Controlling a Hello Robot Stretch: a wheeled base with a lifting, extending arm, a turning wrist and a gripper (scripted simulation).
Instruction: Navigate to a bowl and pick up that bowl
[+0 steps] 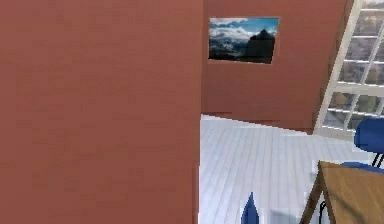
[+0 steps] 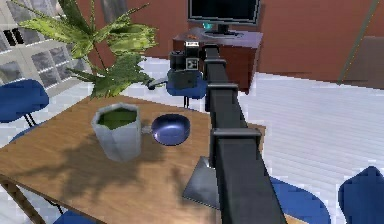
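A dark blue bowl [image 2: 172,129] stands on the wooden table [image 2: 90,175], just right of a grey-white pot [image 2: 118,132] holding a leafy green plant. The dark arm bar [image 2: 228,130] rises from the bottom edge past the bowl's right side. At its far end sit the white marker squares and the gripper [image 2: 160,83], higher in the picture than the bowl, with plant leaves and a blue chair [image 2: 190,88] behind it. I cannot tell whether the gripper holds anything.
Blue chairs [image 2: 20,100] ring the table, two of them at the lower right [image 2: 300,200]. A screen on a dark cabinet [image 2: 225,18] stands at the red wall. Ahead, a red wall [image 1: 100,110] is close on the left, beside white floor, a table corner [image 1: 350,195] and a window [image 1: 365,70].
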